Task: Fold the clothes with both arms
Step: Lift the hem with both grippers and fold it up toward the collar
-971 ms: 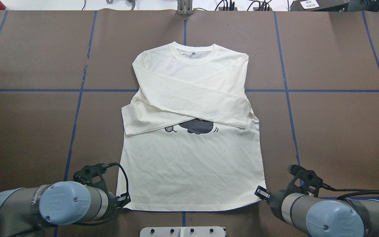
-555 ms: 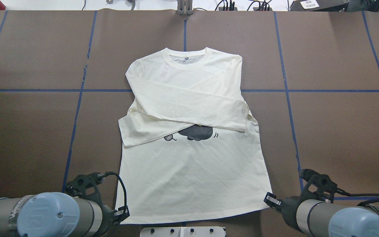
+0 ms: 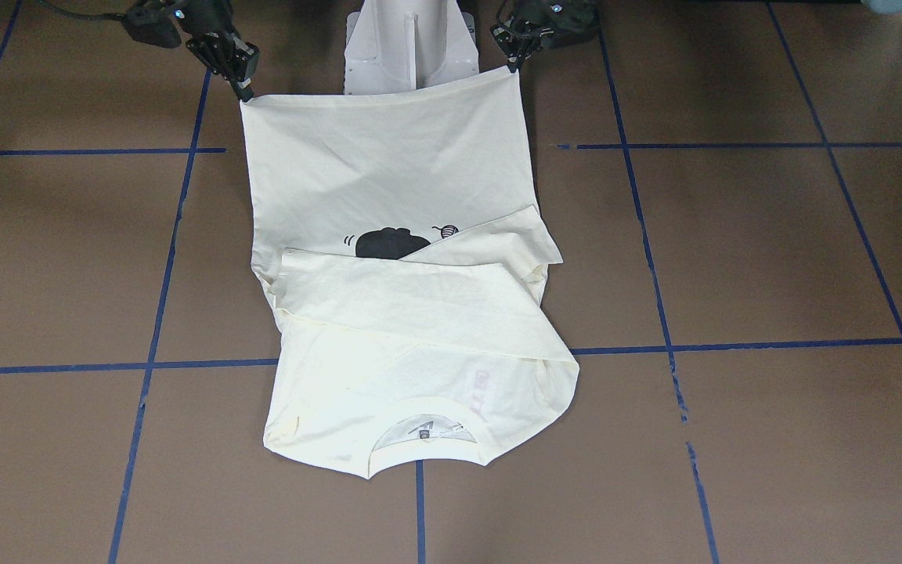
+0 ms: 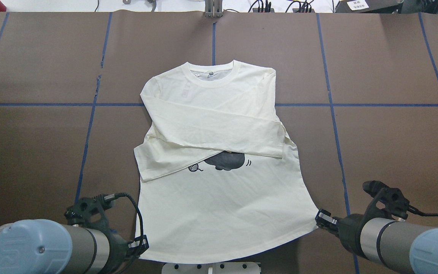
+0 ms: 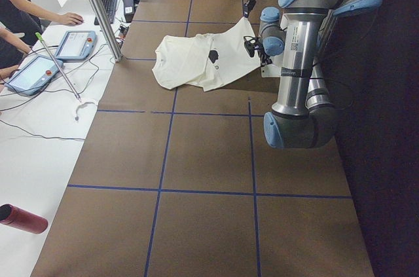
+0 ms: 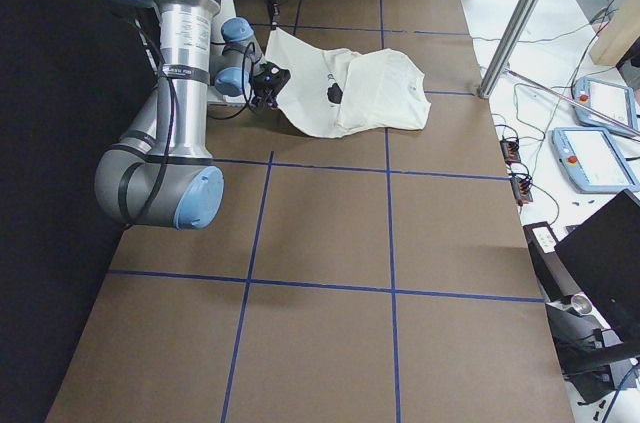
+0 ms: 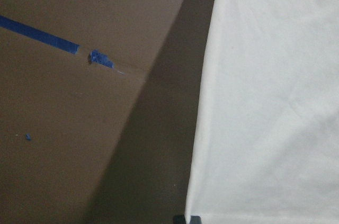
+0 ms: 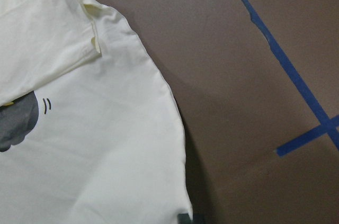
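Nearest me in the overhead view, the left arm (image 4: 48,247) lies low at the 7 o'clock corner, forearm close to level and wrist aimed toward 3 o'clock. The left gripper (image 4: 141,243) is pinched closed on the T-shirt (image 4: 222,205) at the hem corner on that side. Over at 4 o'clock the right arm (image 4: 390,238) comes in the same flat way, wrist pointing toward 9 o'clock. The right gripper (image 4: 322,220) is clamped on the other hem corner and sits a little farther out than its partner, so the hem runs at a slant between them. From the side cameras I see both corners held up off the surface (image 4: 32,152), with the cloth sloping down away from the robot. Beyond the hem the front panel is stretched fairly smooth, then comes the black cat print (image 4: 224,160), half covered. The two sleeves (image 4: 211,127) are folded across the chest over it, one laid on the other. Farthest out, at 12 o'clock, the ribbed collar (image 4: 211,73) lies flat on the surface, just beyond a blue tape line (image 4: 356,104).
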`<state>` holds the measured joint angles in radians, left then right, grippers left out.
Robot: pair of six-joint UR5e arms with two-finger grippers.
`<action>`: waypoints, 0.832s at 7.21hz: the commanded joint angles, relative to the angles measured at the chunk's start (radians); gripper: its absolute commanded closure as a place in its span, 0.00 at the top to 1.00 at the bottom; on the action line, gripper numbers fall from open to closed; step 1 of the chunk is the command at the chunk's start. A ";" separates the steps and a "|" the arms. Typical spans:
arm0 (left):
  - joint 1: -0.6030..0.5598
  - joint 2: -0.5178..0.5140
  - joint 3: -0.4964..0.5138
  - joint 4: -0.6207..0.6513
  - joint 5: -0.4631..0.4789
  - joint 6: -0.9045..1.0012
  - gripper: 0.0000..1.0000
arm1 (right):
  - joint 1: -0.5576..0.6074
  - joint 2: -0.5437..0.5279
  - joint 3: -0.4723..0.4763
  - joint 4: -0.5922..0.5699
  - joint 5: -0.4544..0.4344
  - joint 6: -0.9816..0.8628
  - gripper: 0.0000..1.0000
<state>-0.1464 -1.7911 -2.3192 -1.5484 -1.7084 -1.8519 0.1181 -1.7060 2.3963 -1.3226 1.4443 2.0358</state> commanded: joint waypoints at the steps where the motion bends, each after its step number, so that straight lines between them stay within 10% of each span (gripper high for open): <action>1: -0.138 -0.037 0.011 0.002 0.001 0.071 0.00 | 0.058 0.067 -0.054 -0.001 0.002 -0.054 0.00; 6: -0.466 -0.241 0.410 -0.126 -0.002 0.383 0.00 | 0.519 0.498 -0.504 -0.059 0.310 -0.418 0.00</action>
<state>-0.5218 -1.9973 -2.0209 -1.5946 -1.7089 -1.5423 0.5181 -1.3206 2.0198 -1.3489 1.6799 1.7293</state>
